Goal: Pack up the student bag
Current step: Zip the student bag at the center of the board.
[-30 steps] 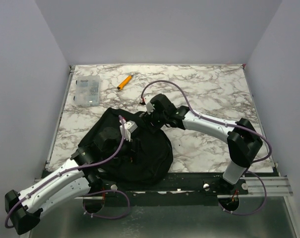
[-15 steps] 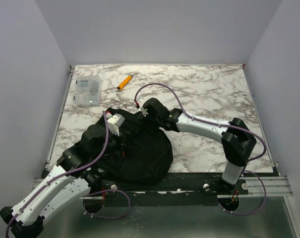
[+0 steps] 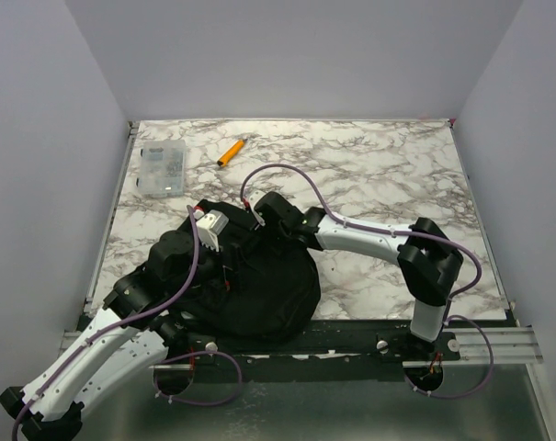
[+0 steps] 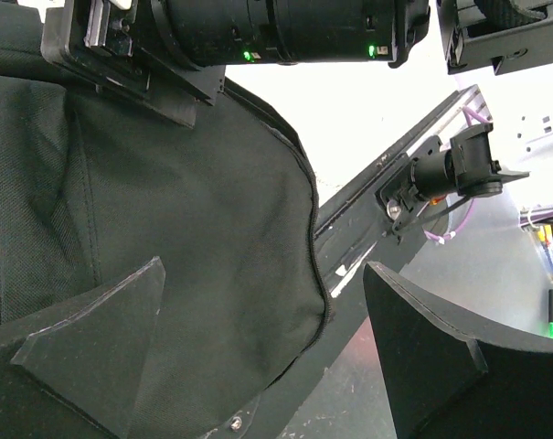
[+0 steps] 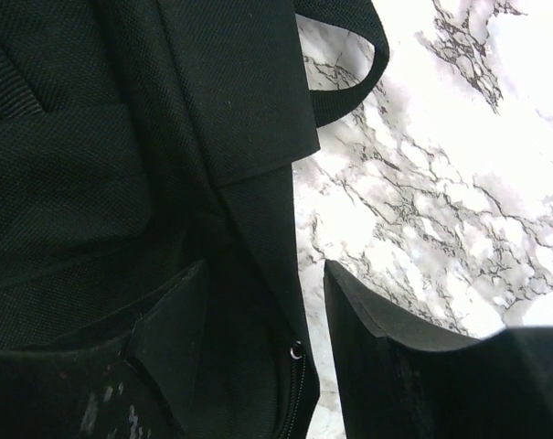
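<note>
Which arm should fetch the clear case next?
Left, probably: the clear case lies far left, and the left pincer is open above the student bag; the right pincer straddles the bag's edge.

You are working over a white, grey-veined marble counter (image 3: 388,175). The student bag (image 3: 278,294) lies on it at the near edge, and its far edge sits right under your right claw (image 5: 262,311). A clear plastic box (image 3: 162,169) lies well off to that claw's left. An orange pen (image 3: 230,152) lies beyond the claw, apart from the box.
</note>
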### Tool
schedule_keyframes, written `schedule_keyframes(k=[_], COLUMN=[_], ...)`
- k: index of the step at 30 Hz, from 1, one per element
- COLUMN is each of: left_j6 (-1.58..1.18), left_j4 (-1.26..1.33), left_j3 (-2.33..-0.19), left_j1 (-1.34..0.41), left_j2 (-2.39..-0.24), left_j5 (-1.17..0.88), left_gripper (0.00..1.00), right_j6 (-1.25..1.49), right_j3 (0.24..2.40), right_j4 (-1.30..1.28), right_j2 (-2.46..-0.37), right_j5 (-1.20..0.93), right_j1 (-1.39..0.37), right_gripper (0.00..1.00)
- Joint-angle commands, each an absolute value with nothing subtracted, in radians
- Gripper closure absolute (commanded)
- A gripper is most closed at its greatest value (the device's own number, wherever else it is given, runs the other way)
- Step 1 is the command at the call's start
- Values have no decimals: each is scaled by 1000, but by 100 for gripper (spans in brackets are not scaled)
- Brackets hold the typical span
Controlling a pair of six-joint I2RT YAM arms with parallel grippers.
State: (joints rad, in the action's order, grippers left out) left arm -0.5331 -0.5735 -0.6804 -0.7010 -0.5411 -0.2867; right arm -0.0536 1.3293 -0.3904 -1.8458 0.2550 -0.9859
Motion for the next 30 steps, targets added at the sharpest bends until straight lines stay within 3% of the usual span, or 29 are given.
schedule_keyframes(k=[1, 7, 12, 17, 21, 24, 27, 30], left_j6=[-527, -523, -530, -545, -548, -543, -541, -538], left_j4=[-588, -586, -587, -587, -581, -580, -577, -572], left_j3=[-706, -713, -722, -711, -715, -719, -719, -723], left_j1=[-691, -687, -682, -669, -659, -656, -651, -644], left_j2=[-531, -545, -547, -549, -563, -568, -575, -601], left_j5=[-275, -273, -247, -223, -231, -239, -244, -260], left_gripper=[8, 8, 8, 8, 8, 8, 8, 8], right_j6=[-55, -34, 44, 142, 196, 214, 220, 221], right_j3=[1320, 1284, 1297, 1243, 1225, 1234, 1233, 1232], right_j4=[-397, -358, -312, -251, -244, -262, -264, -259], right_j2=[-1820, -1814, -1809, -1727, -1732, -1752, -1755, -1754], right_j5=[286, 401, 451, 462, 464, 455, 454, 434], right_j1=[-996, -997, -997, -997, -997, -997, -997, -997], right_gripper=[41, 42, 60, 66, 80, 83, 97, 99])
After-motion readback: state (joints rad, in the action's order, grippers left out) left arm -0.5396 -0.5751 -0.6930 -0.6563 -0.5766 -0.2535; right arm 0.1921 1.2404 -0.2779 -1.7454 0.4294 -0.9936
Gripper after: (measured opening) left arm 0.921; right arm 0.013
